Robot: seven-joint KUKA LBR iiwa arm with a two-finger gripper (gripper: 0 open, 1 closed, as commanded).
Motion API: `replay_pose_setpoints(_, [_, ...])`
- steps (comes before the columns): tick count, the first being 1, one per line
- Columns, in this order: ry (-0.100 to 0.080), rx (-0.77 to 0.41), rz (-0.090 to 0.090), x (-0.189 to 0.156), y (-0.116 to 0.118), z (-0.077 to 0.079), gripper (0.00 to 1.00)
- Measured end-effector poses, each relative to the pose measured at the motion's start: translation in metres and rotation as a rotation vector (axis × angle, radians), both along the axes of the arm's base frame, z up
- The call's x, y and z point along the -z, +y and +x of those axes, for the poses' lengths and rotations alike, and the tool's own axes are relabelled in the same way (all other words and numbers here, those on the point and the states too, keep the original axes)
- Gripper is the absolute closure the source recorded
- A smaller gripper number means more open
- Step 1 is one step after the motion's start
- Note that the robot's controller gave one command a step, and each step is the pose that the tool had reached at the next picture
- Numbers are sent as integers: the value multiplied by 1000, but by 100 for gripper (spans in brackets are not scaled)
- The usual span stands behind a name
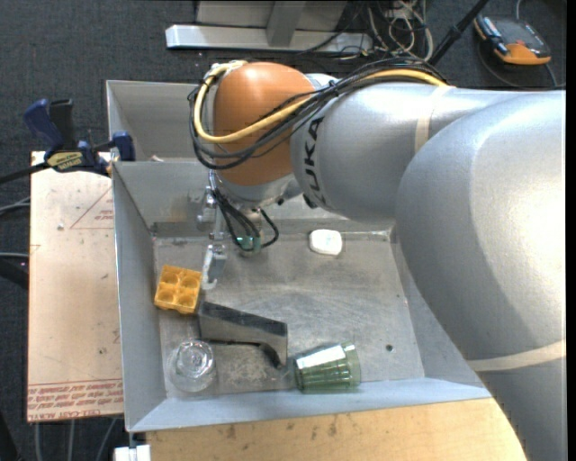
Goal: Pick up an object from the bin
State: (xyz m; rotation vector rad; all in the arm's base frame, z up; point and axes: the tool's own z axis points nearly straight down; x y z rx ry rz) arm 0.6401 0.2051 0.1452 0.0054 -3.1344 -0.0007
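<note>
Approach step, likely: the tool (pixel 214 261), grip state untellable, hangs just beside the yellow gridded plastic block (pixel 177 289) by the grey metal bin's (pixel 137 306) left wall. Next it probably needs centring over the block.

Floor (pixel 135 45): dark grey, finely textured like carpet, seen along the far and left sides.
Cables (pixel 407 25): loose tangle of black and pale leads on the floor, far edge, right of centre.
Metal plate (pixel 225 36): flat, pale grey, far edge, near centre.
Orange-and-black device (pixel 515 40): small, far right corner, on the floor.
Light: even and soft.
</note>
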Motion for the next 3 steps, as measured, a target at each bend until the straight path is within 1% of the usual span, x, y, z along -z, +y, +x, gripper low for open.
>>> replay_pose_setpoints(1, [-8, 3, 1, -5, -1, 2, 0])
replay_pose_setpoints(2, [-19, -33, 2, 30, 17, -37, 0])
replay_pose_setpoints(3, [-8, -157, 3, 67, 28, -39, 100])
